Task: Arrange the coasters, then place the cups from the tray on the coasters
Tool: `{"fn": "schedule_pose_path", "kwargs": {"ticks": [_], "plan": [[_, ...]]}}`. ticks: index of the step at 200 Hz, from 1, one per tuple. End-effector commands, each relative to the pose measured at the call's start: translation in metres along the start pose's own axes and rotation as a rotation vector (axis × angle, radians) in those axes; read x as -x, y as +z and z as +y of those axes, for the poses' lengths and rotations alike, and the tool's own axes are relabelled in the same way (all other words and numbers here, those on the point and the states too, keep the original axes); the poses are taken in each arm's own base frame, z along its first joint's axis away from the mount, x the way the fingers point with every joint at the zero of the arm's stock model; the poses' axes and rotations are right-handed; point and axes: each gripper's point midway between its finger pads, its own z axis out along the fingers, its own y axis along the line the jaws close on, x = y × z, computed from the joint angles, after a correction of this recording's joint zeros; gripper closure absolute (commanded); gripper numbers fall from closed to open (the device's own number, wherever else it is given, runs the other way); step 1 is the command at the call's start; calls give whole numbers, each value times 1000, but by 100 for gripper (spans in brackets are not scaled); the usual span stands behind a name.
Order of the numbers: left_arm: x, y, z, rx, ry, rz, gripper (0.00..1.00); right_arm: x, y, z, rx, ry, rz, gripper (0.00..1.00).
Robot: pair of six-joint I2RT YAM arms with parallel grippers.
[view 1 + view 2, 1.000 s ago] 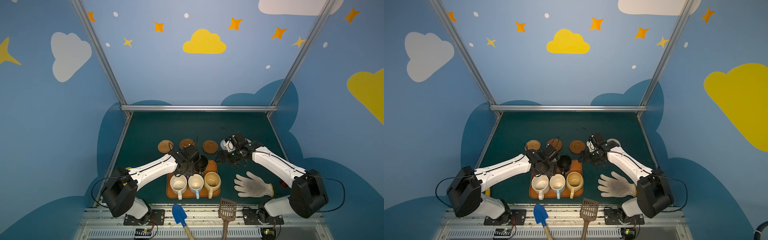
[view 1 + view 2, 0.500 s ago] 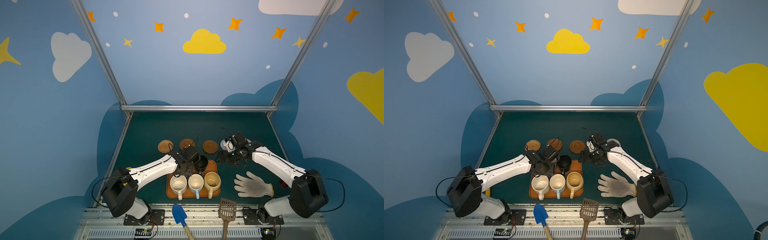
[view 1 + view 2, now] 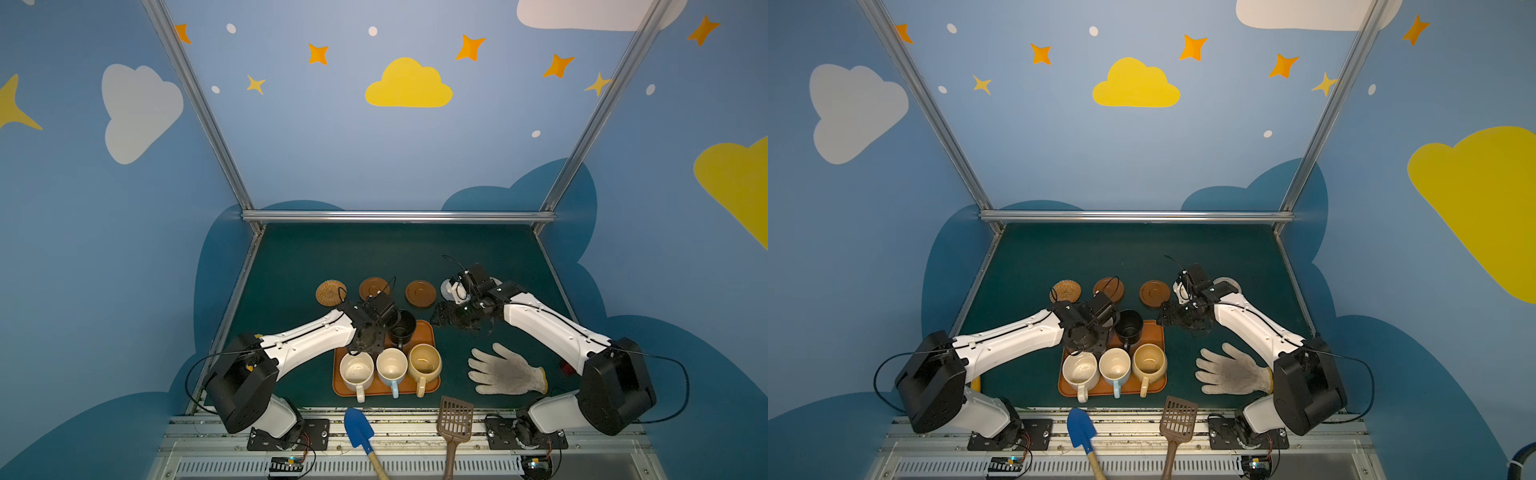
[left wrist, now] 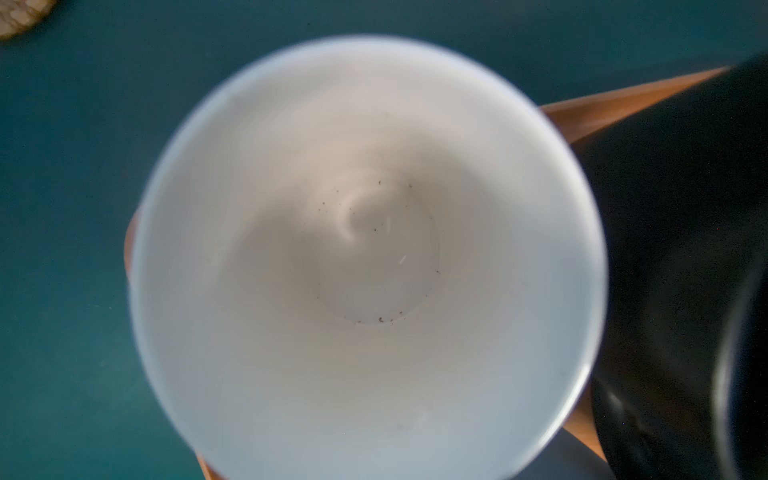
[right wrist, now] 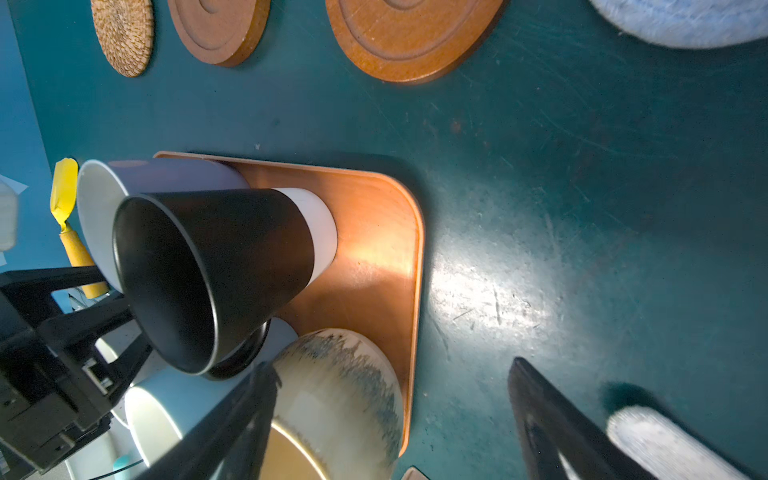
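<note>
Over the back-left corner of the tray (image 3: 427, 332), the left gripper (image 3: 366, 334) is pointing down onto the lilac cup (image 4: 365, 249), whose pale interior is filling the left wrist view. Its fingers are not showing there, and whether they are clamping the cup cannot be told. The black cup (image 3: 402, 328) is standing on the tray right against the lilac cup. Along the tray's near edge, the cream speckled cup (image 3: 356, 370), the pale blue cup (image 3: 391, 365) and the tan cup (image 3: 424, 363) are sitting upright in a row, handles turned toward the robot. Just beside the tray's right rim, the right gripper (image 5: 390, 365) is hanging released over the green table (image 3: 332, 257), jaws spread wide. Beyond the tray, a rattan coaster (image 3: 331, 292), a wooden coaster (image 3: 373, 287) and a second wooden coaster (image 3: 420, 293) are lying in a row. A grey-white rope coaster (image 3: 446, 289) is lying at the row's right end, partly hidden behind the right arm. A work glove (image 3: 505, 370) is lying right of the tray, well apart from the coasters.
</note>
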Motion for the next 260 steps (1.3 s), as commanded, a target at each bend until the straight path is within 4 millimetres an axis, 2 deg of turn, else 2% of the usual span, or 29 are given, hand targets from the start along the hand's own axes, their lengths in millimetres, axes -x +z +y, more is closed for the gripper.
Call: {"fn": "schedule_pose_path", "kwargs": {"ticks": [1,70,105,121,170,188,217,233,260], "plan": [[-5,8,1,10,14,24,56,-2,4,-4,-11,5,16,13],[-6,12,4,21,25,17,57,-2,5,-5,-13,4,18,13],[-6,14,1,9,36,13,62,0,6,-3,-7,8,22,13],[-5,13,1,4,39,9,71,-1,7,-3,-5,8,26,13],[-5,11,2,9,52,4,71,1,7,-2,-1,10,24,13],[-4,11,0,4,61,6,87,1,7,-1,0,11,24,13],[-1,5,2,3,66,-13,86,2,5,-1,-2,5,18,13],[1,3,2,4,74,-17,96,4,5,0,0,3,17,13],[2,0,1,-2,83,-27,97,5,4,2,7,4,16,13]]}}
